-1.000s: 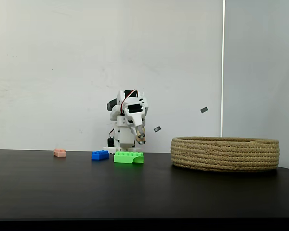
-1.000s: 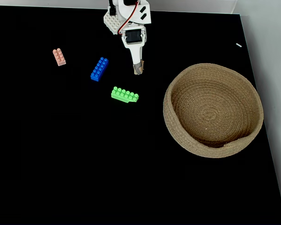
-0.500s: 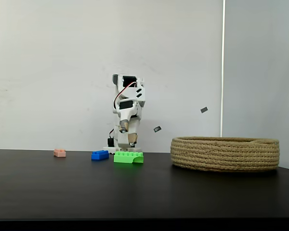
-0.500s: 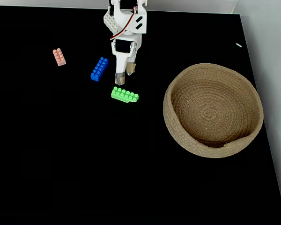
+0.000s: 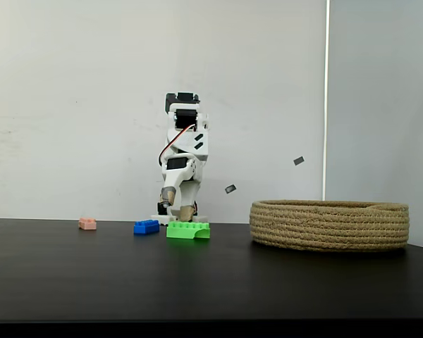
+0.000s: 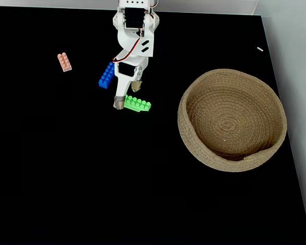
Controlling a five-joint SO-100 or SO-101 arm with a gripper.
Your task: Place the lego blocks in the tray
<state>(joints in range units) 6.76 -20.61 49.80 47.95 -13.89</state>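
— What colours lie by your hand?
— My hand is white with tan tips. Right beside it, a bright green brick; behind it, a blue one; farther off, a pale pink one.
— And the rest?
— A tan coiled-rope tray on a black bench, before a white wall.

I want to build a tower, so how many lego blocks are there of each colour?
Green lego block: 1
Blue lego block: 1
Pink lego block: 1
Total: 3, all on the black table, none in the tray.
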